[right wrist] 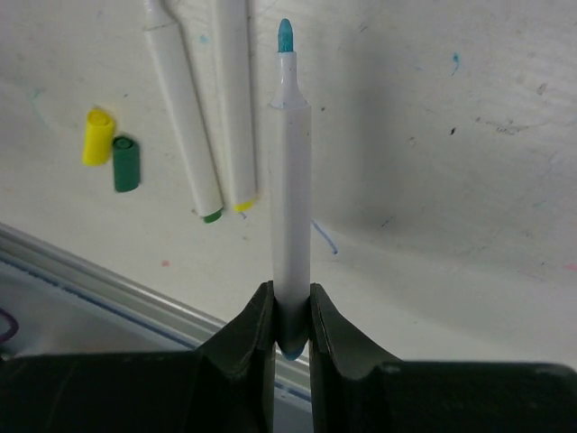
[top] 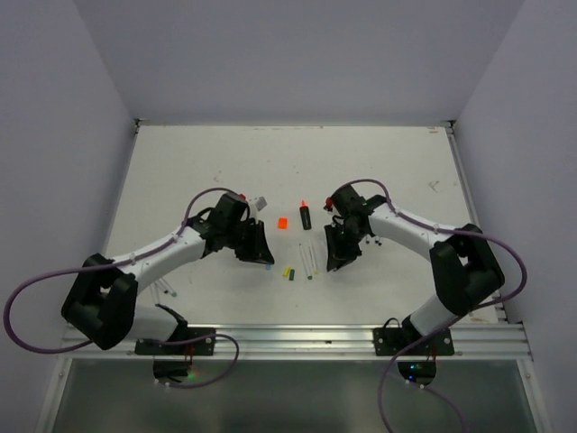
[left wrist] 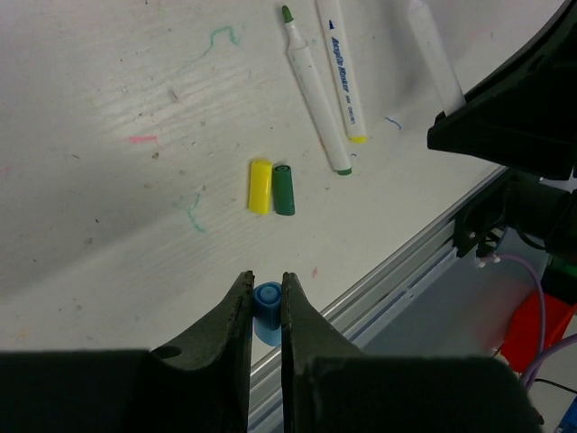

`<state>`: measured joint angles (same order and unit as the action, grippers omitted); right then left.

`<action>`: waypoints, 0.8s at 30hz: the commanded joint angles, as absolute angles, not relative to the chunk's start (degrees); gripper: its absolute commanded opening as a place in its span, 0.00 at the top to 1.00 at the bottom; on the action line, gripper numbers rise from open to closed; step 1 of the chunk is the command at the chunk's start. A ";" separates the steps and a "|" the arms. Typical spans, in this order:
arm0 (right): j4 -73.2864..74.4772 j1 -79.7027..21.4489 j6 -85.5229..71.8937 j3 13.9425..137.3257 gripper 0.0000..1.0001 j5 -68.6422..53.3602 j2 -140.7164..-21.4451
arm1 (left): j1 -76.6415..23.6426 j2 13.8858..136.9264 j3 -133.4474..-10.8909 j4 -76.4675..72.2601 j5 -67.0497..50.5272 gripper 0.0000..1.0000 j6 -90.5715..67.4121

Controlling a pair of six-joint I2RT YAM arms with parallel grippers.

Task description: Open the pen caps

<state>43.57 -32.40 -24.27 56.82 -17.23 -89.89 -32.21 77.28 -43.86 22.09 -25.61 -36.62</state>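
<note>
My left gripper [left wrist: 266,276] is shut on a small blue pen cap [left wrist: 267,299], held just above the table near its front rail. In the top view this gripper [top: 262,255] sits left of centre. My right gripper [right wrist: 290,287] is shut on the rear end of a white pen [right wrist: 290,180], whose bare blue tip points away from the fingers. From above, that gripper [top: 334,260] hangs right of centre. A yellow cap [left wrist: 260,186] and a green cap [left wrist: 284,189] lie side by side on the table. Two uncapped white pens [left wrist: 315,99] lie beyond them.
An orange cap [top: 282,223] and a black marker [top: 306,216] lie at mid-table between the arms. More pens [top: 168,289] rest beside the left arm. The aluminium rail [left wrist: 406,262] marks the table's front edge. The right arm [left wrist: 523,99] looms at the right of the left wrist view.
</note>
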 commanded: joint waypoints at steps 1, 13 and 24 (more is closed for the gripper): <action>39.82 -32.52 -22.24 56.69 1.00 -12.58 -92.54 | -33.22 79.18 -43.07 19.52 -24.08 0.98 -33.93; 35.86 -32.61 -22.76 56.78 0.94 -15.73 -98.09 | -36.21 87.09 -43.51 15.56 -23.82 0.82 -32.52; 35.33 -32.61 -22.68 55.46 0.71 -17.05 -98.35 | -36.91 90.62 -42.63 13.54 -22.33 0.66 -32.17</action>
<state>36.05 -32.45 -23.31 55.77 -16.25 -98.24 -36.53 90.61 -43.20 15.99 -23.75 -33.52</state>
